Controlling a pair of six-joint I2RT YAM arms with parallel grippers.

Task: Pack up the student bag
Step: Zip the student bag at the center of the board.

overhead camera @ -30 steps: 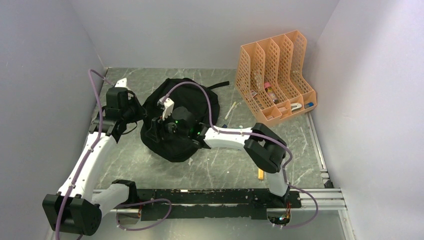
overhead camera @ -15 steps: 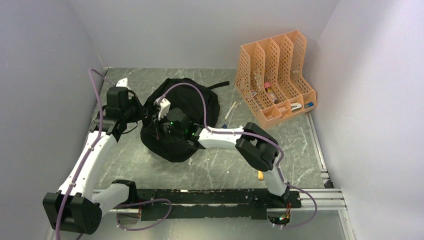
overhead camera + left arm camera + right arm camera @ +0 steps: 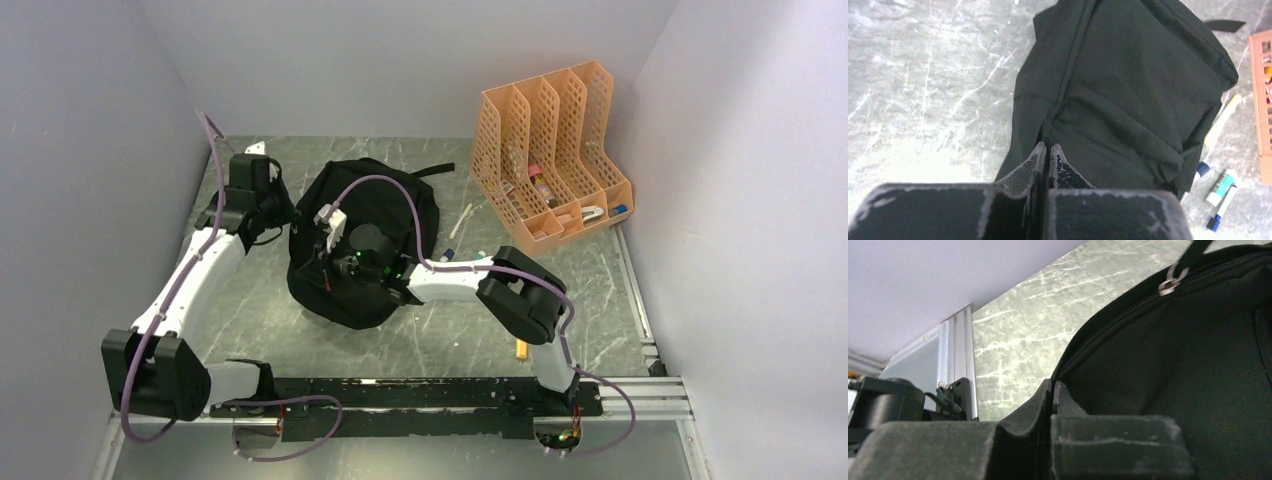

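Grey marbled table (image 3: 440, 330) between pale walls (image 3: 400, 60): the black bag (image 3: 385, 205) lies slumped left of centre, with an orange organiser (image 3: 545, 150) well apart at the rear right. The left gripper (image 3: 1048, 147) has its jaws together, pinching a small tab (image 3: 1048, 138) on the bag's left seam. The right gripper (image 3: 1053, 387) has its jaws together against the zip edge, grip on fabric not determinable, and pens (image 3: 1220, 187) lie near the bag's right side.

Left gripper (image 3: 1047, 146), right gripper (image 3: 1053, 384) (both closed)
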